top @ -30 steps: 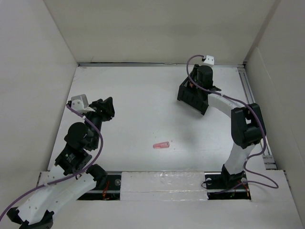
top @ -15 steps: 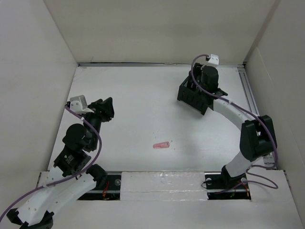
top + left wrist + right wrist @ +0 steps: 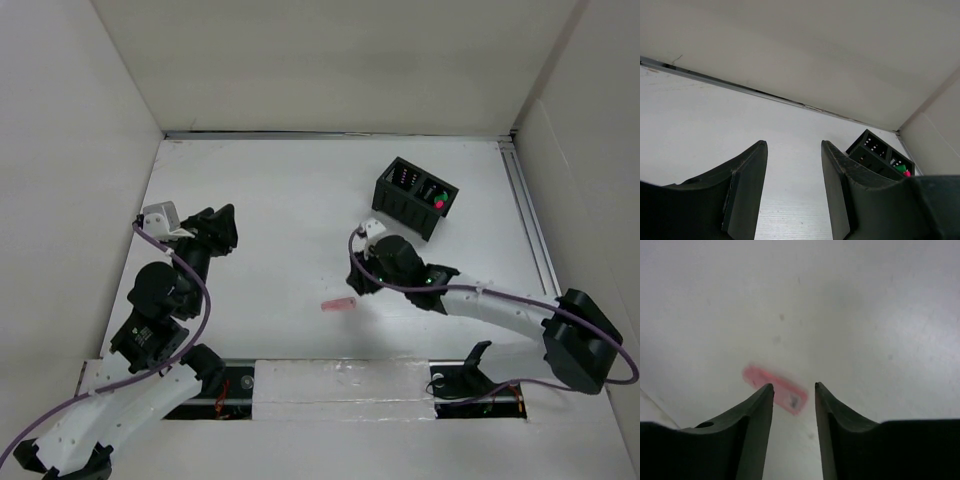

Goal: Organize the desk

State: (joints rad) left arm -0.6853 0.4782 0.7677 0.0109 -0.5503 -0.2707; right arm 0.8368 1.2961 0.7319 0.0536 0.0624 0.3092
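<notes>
A small flat pink item (image 3: 339, 304) lies on the white desk (image 3: 280, 200) near the middle front. In the right wrist view it (image 3: 774, 388) lies just beyond and slightly left of my open right gripper (image 3: 794, 386). In the top view my right gripper (image 3: 360, 272) hovers just right of and above the pink item, empty. My left gripper (image 3: 222, 230) is open and empty over the desk's left side; its wrist view shows its tips (image 3: 792, 144) apart above bare desk.
A small black compartmented box (image 3: 414, 197) holding red and green bits stands at the back right; it also shows in the left wrist view (image 3: 885, 156). White walls surround the desk. A metal rail (image 3: 530, 230) runs along the right edge.
My right arm has swung from the black box at the back right down to the middle front, beside the pink item. The left arm has barely moved.
</notes>
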